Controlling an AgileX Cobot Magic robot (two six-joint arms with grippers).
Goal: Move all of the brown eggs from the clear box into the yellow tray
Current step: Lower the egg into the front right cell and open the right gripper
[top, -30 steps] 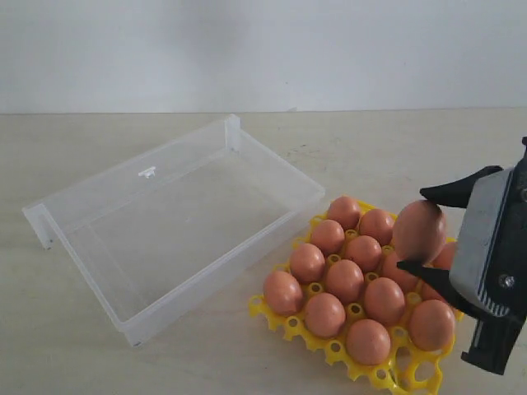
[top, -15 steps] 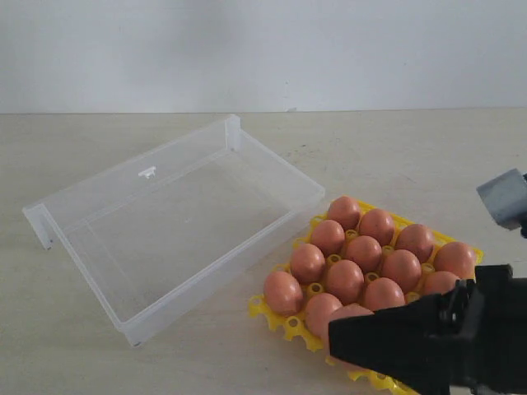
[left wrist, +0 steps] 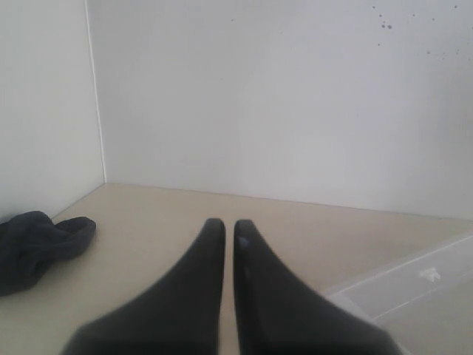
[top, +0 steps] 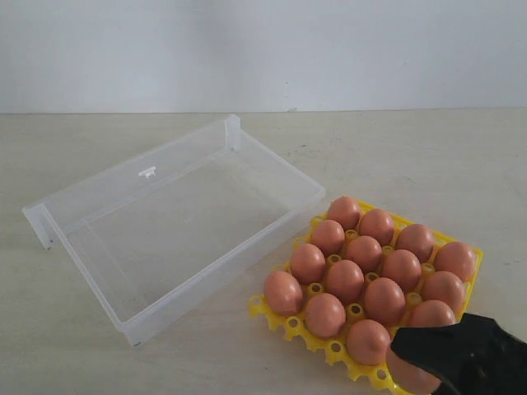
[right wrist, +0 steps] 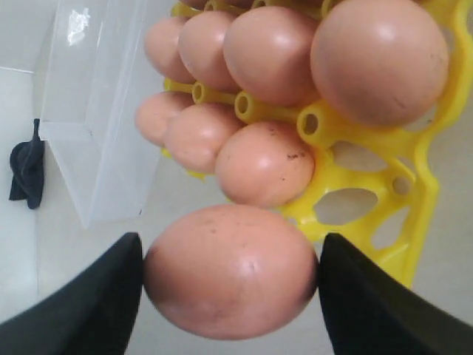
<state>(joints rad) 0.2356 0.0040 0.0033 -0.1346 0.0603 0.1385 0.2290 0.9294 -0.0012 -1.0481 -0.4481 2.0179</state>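
The yellow tray (top: 286,318) lies right of the clear box (top: 272,164) and carries several brown eggs (top: 345,280) in its cups. The box looks empty. My right gripper (top: 428,358) hangs low at the tray's near right corner, shut on one more brown egg (right wrist: 230,271), its black fingers (right wrist: 96,296) pressing both ends. That egg sits just outside the tray's open corner cups (right wrist: 355,203), next to a speckled egg (right wrist: 264,164). My left gripper (left wrist: 229,225) is shut with nothing in it, pointing at a white wall away from the tray.
A dark cloth (left wrist: 37,244) lies on the table near the wall corner, and it also shows beyond the clear box (right wrist: 81,111) as a cloth (right wrist: 28,166) in the right wrist view. Bare beige table surrounds the box and tray.
My right gripper has carried its egg from above the tray's right side, swung down across the front, and now sits low at the near right corner. The eggs in the tray have not moved.
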